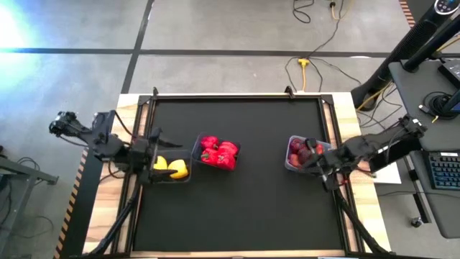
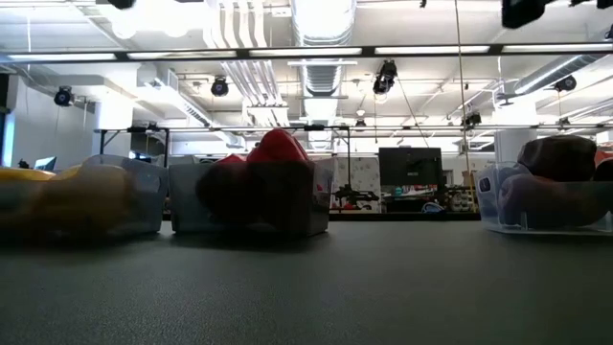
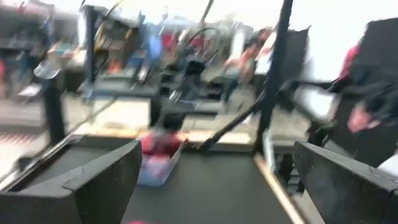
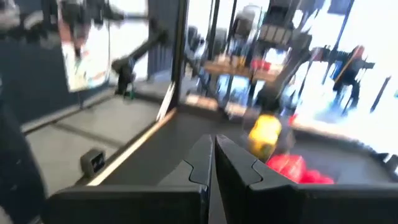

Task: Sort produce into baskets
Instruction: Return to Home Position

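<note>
The main hazard now is a knock. The left gripper [image 1: 149, 155] sits right at the outer end of the left tub [image 1: 188, 164] that holds the yellow peppers [image 1: 172, 167], and the right gripper [image 1: 321, 169] is just beside the right tub [image 1: 290, 147] of dark maroon apples [image 1: 300, 152]. A careless swing as either arm pulls away could shove or tip these light tubs. In the middle tub [image 1: 195, 147] the red peppers [image 1: 219, 153] are heaped above the rim, so a jolt to the black mat [image 1: 244, 208] might roll one out. All the produce in view lies inside the tubs, none loose on the mat. The left gripper's fingers [image 3: 102, 180] are spread wide with nothing between them. The right gripper's fingers [image 4: 239, 171] are pressed together, holding and touching nothing.
</note>
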Motion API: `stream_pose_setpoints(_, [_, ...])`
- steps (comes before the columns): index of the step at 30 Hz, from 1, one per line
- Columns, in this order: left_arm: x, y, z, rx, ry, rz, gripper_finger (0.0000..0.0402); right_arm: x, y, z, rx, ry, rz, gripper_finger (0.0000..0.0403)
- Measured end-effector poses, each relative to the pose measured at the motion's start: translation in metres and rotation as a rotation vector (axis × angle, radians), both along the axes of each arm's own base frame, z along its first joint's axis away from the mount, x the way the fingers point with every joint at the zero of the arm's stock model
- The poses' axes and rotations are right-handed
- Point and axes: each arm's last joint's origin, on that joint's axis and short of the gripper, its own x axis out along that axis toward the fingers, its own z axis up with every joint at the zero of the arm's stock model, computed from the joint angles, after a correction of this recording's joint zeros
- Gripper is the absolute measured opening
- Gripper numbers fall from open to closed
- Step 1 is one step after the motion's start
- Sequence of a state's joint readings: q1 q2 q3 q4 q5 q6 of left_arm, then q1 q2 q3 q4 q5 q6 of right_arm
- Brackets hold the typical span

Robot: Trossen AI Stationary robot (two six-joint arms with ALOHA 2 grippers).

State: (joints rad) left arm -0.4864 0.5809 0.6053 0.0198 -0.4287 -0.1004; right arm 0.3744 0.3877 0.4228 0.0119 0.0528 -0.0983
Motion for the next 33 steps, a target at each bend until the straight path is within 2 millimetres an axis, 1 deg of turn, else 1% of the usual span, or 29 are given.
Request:
stream_pose_setpoints(2, [0.005,0.004,-0.017,0.003,-0.052,-0.029,0.0398,-0.013,-0.006,0.005,-0.023,-0.084,-0.014,0.0013])
stream_pose_setpoints(4, [0.010,0.010,-0.036,0.007,-0.030,-0.012,0.0398,-0.020,-0.011,0.002,-0.089,-0.112,-0.063,0.0013])
stream_pose_setpoints(5, [0.011,0.014,-0.044,0.002,-0.011,0.012,0.0398,-0.023,-0.014,0.001,-0.110,-0.114,-0.115,0.0013])
stream_pose_setpoints(7, [0.011,0.019,-0.054,-0.016,-0.007,0.039,0.0398,-0.028,-0.021,0.003,-0.103,-0.150,-0.265,0.0013])
stream_pose_setpoints(10, [0.009,0.025,-0.064,-0.037,0.003,0.013,0.0398,-0.037,-0.031,0.003,-0.042,-0.168,-0.531,0.0013])
stream_pose_setpoints(12, [0.006,0.029,-0.068,-0.039,-0.005,-0.015,0.0398,-0.044,-0.036,0.002,-0.008,-0.188,-0.598,0.0013])
stream_pose_setpoints(13, [0.003,0.032,-0.071,-0.039,-0.010,-0.018,0.0398,-0.048,-0.037,0.001,0.007,-0.213,-0.591,0.0013])
stream_pose_setpoints(15, [-0.002,0.038,-0.076,-0.043,-0.017,-0.010,0.0398,-0.054,-0.037,-0.003,0.015,-0.258,-0.508,0.0013])
stream_pose_setpoints(16, [-0.005,0.041,-0.080,-0.050,-0.018,-0.003,0.0398,-0.053,-0.035,-0.004,0.019,-0.270,-0.456,0.0013])
stream_pose_setpoints(18, [-0.010,0.046,-0.087,-0.055,-0.028,0.000,0.0398,-0.050,-0.032,-0.011,0.033,-0.226,-0.384,0.0013])
stream_pose_setpoints(20, [-0.015,0.048,-0.092,-0.056,-0.052,-0.011,0.0398,-0.050,-0.030,-0.012,0.078,-0.204,-0.305,0.0013])
stream_pose_setpoints(23, [-0.024,0.050,-0.097,-0.055,-0.107,-0.010,0.0398,-0.049,-0.028,-0.016,0.135,-0.156,-0.239,0.0013])
stream_pose_setpoints(25, [-0.031,0.050,-0.103,-0.055,-0.120,-0.009,0.0398,-0.047,-0.027,-0.019,0.164,-0.137,-0.233,0.0013])
stream_pose_setpoints(28, [-0.039,0.050,-0.111,-0.043,-0.160,-0.009,0.0398,-0.042,-0.026,-0.025,0.196,-0.171,-0.230,0.0013])
stream_pose_setpoints(30, [-0.037,0.050,-0.112,-0.020,-0.188,-0.017,0.0398,-0.038,-0.024,-0.033,0.218,-0.217,-0.227,0.0013])
stream_pose_setpoints(33, [-0.034,0.050,-0.118,-0.012,-0.166,-0.032,0.0398,-0.030,-0.021,-0.051,0.247,-0.278,-0.225,0.0013])
